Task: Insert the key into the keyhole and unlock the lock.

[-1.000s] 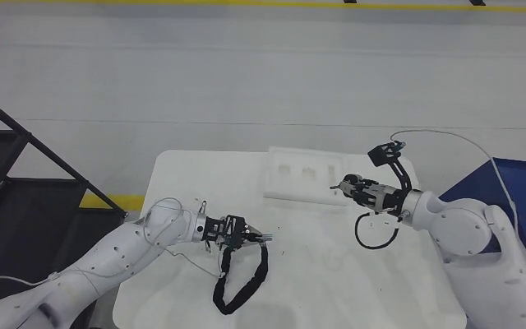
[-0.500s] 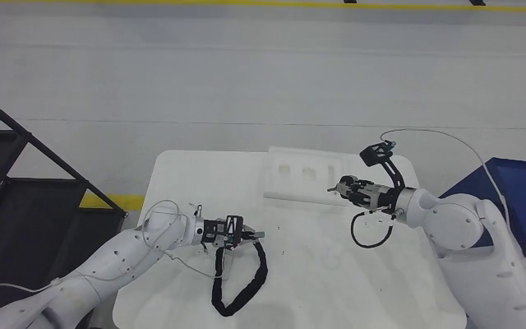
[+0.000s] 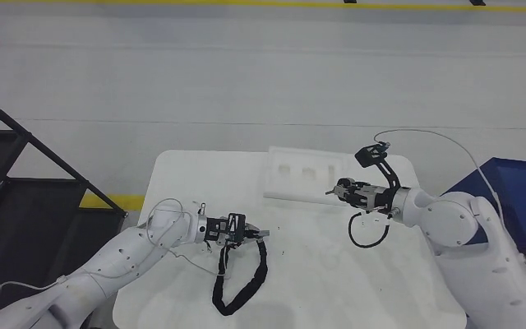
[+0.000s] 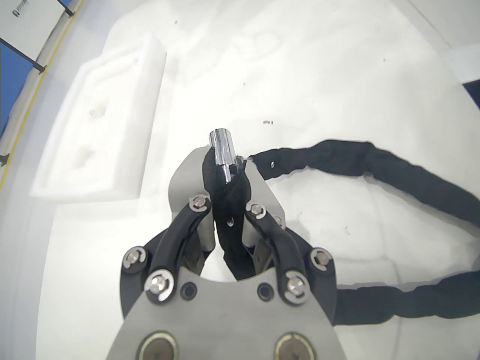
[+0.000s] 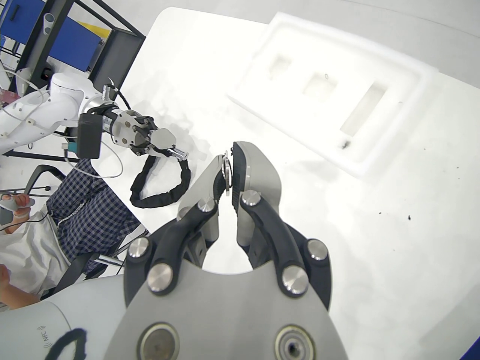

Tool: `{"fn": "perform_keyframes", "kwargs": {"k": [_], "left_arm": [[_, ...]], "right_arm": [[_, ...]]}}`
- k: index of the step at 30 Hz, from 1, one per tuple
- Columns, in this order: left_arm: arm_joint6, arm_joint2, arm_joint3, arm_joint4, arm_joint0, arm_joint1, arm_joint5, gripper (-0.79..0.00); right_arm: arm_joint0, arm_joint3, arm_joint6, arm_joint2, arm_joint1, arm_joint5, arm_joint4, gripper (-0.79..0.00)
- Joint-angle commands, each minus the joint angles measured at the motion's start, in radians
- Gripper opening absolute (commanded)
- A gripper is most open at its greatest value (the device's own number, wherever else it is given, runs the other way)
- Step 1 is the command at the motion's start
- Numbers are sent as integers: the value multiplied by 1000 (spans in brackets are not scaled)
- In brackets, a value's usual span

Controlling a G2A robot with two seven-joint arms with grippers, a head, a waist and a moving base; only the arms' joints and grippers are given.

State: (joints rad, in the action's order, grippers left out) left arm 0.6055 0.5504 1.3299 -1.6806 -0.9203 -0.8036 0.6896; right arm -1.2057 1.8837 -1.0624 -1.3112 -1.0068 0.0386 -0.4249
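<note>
The lock is a black fabric-sleeved chain (image 3: 242,284) with a chrome cylinder end (image 4: 222,147). My left gripper (image 4: 224,164) is shut on the sleeve just behind that cylinder, which sticks out past the fingertips; the rest of the chain (image 4: 393,177) loops on the white table. In the top view this gripper (image 3: 251,234) sits at the table's left front. My right gripper (image 5: 227,166) is shut on a small metal key (image 5: 227,176), held edge-on between the pads. It hovers at the table's right (image 3: 339,190), near the foam tray, well apart from the lock (image 5: 165,185).
A white foam tray (image 3: 306,177) with several recesses lies at the table's back middle. A black frame (image 3: 33,164) stands left of the table. Open tabletop (image 3: 329,271) lies between the two grippers.
The right gripper with the key has edged leftward toward the table's middle. The left gripper with the lock end has shifted slightly, and the chain loop moved with it.
</note>
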Motion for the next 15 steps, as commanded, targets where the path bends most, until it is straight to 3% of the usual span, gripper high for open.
{"fn": "perform_keyframes", "kwargs": {"k": [1,8,15], "left_arm": [[37,19,28,-1,-6,6,-11,-785],[134,104,156,-25,-35,41,-33,-785],[160,179,269,-21,-63,63,-42,-785]], "right_arm": [[9,-21,-18,5,-1,-5,38,-785],[75,-151,-96,38,-8,13,208,-785],[148,-254,-170,114,-20,50,306,-785]]}}
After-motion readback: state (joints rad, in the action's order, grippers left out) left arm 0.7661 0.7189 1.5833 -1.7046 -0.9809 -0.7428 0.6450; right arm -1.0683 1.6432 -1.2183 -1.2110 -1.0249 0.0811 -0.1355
